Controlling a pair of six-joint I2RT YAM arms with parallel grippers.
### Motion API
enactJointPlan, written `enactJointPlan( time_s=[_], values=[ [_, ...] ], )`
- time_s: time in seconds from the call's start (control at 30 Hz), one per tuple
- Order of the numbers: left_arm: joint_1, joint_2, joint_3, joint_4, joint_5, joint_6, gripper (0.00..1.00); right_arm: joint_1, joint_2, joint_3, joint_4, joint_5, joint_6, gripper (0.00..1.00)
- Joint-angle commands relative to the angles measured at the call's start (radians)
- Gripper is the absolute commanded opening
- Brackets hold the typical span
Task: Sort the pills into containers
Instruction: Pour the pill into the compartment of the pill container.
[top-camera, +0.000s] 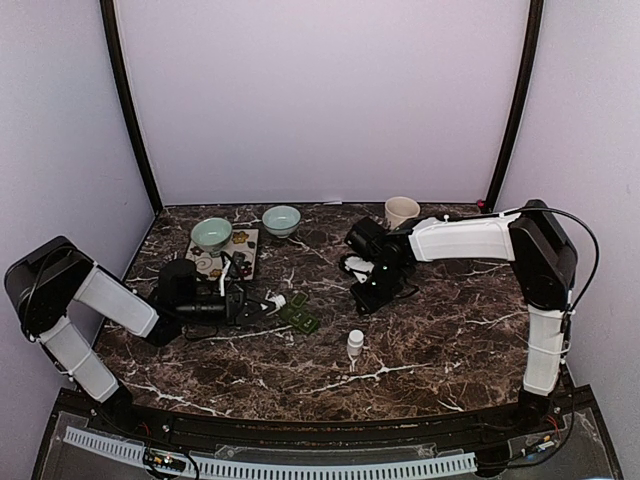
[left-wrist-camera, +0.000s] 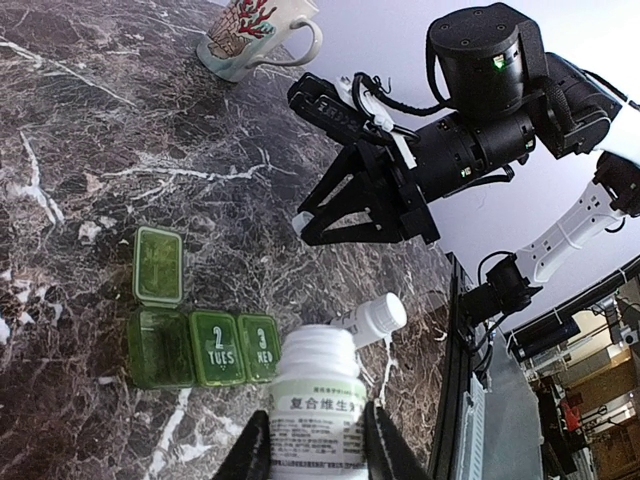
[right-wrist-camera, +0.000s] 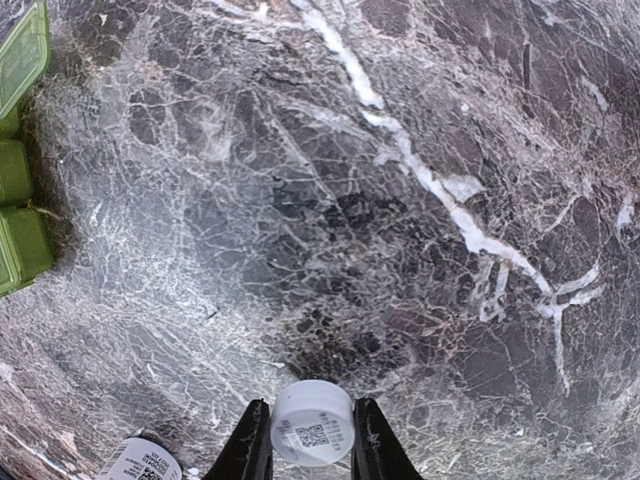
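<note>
L gripper (left-wrist-camera: 318, 415) is clamping the open pill bottle (left-wrist-camera: 318, 380), R gripper (right-wrist-camera: 310, 405) is pinching prob. its cap (right-wrist-camera: 312, 428); containers (left-wrist-camera: 215, 348) sitting w/ one lid up, no pills visible inside.

The left arm (top-camera: 115, 300) is folded, with the elbow far out at the left side, and its forearm reaches low toward the right. The left gripper (left-wrist-camera: 318, 425) lies nearly level, and its fingers (left-wrist-camera: 252, 455) clamp a white bottle (left-wrist-camera: 320, 375) from both sides. The right arm (top-camera: 460, 238) rises straight from its base, then the forearm goes to the left. The right gripper (right-wrist-camera: 311, 432) points downward and pinches a small white cap (right-wrist-camera: 312, 412).
</note>
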Motion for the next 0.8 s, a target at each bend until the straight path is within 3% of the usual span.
enactJointPlan(
  time_s=[0.0,0.77],
  values=[
    [0.010,0.024,0.027,0.045,-0.016,0.022,0.00,0.005,-0.036,0.016,0.013,0.005,0.008,0.01],
    [0.019,0.073,0.049,-0.042,-0.054,0.065,0.00,0.001,-0.049,0.006,0.017,0.003,0.012,0.00]
  ],
)
